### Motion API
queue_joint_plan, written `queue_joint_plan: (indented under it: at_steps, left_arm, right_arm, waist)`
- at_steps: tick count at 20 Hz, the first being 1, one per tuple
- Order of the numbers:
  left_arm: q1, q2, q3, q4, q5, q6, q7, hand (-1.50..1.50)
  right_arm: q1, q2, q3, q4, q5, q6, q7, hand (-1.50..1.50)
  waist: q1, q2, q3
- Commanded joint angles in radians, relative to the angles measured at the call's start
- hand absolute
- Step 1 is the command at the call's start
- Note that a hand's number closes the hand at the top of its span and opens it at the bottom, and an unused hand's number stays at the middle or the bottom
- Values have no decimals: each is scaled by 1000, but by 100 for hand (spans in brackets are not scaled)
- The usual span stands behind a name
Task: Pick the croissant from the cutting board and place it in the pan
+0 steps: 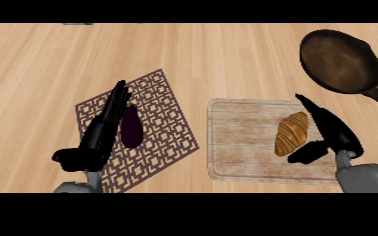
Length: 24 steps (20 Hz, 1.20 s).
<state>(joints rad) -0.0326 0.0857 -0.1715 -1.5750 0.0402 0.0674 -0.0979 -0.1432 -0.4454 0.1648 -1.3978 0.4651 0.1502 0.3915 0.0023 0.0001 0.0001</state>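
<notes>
A golden-brown croissant [291, 133] lies on the right part of a pale wooden cutting board [244, 145]. My right hand [336, 135] is just to its right, fingers straight and pointing away, thumb [308, 152] reaching under the croissant's near end; nothing is held. The dark round pan [339, 61] sits at the far right, its handle running off the right edge. My left hand [100, 135] stands open over the patterned mat, fingers straight, beside an eggplant.
A dark purple eggplant [131, 127] lies on a brown lattice placemat [159, 105] at the left. The wooden counter [207, 55] stretches between mat, board and pan. A small grey-green object [77, 24] shows at the far top edge.
</notes>
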Motion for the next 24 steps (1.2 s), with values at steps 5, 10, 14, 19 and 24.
queue_joint_plan:
  at_steps: [5, 10, 14, 19, 24]
  left_arm:
    - [-16, 32, 61, -45, 35, -70, 50, 0]
    - [0, -19, 16, -2, -24, -26, 0, 0]
    - [-58, 8, 81, 62, 24, -71, -32, 0]
    - [-6, -29, 35, 63, -40, -29, -54, 0]
    - [-10, -12, 57, -23, -5, -37, 57, 0]
  right_arm:
    - [-162, 84, -44, 259, 91, 26, -38, -150]
    - [-112, 44, 19, 257, 174, 45, -150, 150]
    - [-179, 100, 18, 398, 224, -45, -195, 150]
    - [-124, 72, -12, 313, 271, -101, -217, 150]
    - [-37, 32, -55, 106, 315, -203, -168, 150]
  waist:
    - [5, 1, 0]
    - [1, 0, 0]
    - [8, 4, 0]
    - [0, 1, 0]
    - [-9, -3, 0]
